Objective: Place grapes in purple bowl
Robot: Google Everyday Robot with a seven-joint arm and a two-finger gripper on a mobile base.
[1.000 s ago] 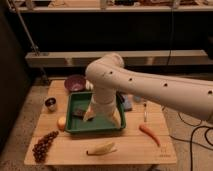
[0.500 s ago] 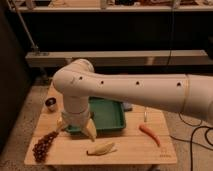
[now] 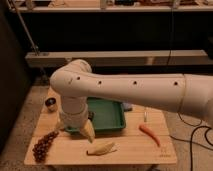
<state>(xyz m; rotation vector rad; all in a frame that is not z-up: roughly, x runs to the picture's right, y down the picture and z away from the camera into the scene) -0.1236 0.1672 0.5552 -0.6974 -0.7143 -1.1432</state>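
Note:
The grapes (image 3: 44, 145), a dark reddish-purple bunch, lie at the front left corner of the wooden table (image 3: 135, 150). My gripper (image 3: 75, 131) hangs over the green tray's front left corner, a little to the right of and above the grapes. It is open, with pale fingertips (image 3: 89, 135) spread apart and nothing between them. The thick white arm (image 3: 130, 92) reaches in from the right and bends down at its elbow. The purple bowl is hidden behind the arm.
A green tray (image 3: 109, 116) sits mid-table. A small dark metal cup (image 3: 51, 104) stands at the back left. A pale banana-like piece (image 3: 102, 148) lies in front of the tray, an orange carrot (image 3: 150, 135) at the right, and a thin upright item (image 3: 145, 116) behind it.
The arm has swung left and forward, its elbow now covering the purple bowl. The gripper has moved toward the table's front left, closer to the grapes. It stays open.

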